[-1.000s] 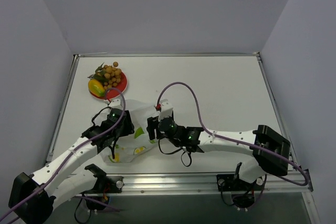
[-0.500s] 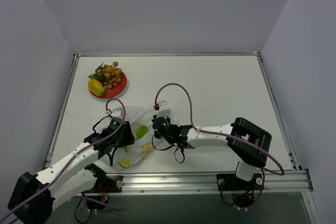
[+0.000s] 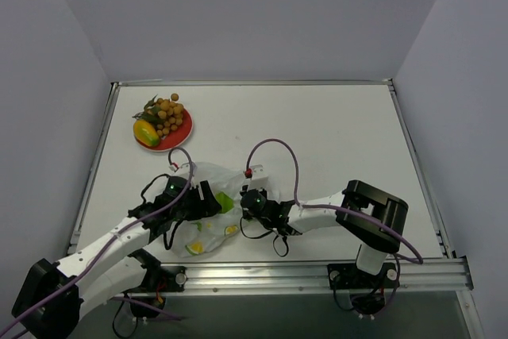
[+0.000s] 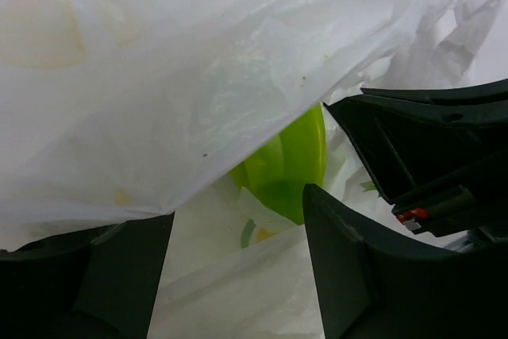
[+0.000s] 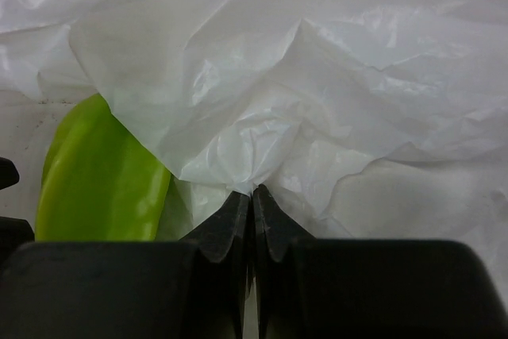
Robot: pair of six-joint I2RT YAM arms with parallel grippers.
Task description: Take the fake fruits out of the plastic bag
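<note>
lying parallel to right gripper (image 5: 252, 192), green piece (image 5: 103, 176)

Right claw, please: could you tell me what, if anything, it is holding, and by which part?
The right claw pinches the plastic bag by a gathered fold of its thin film, beside the green piece.

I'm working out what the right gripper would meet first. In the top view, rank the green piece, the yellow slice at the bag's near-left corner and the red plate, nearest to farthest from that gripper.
1. The green piece, just left of the right gripper.
2. The yellow slice, farther left and toward the front.
3. The red plate, far back on the left.
</note>
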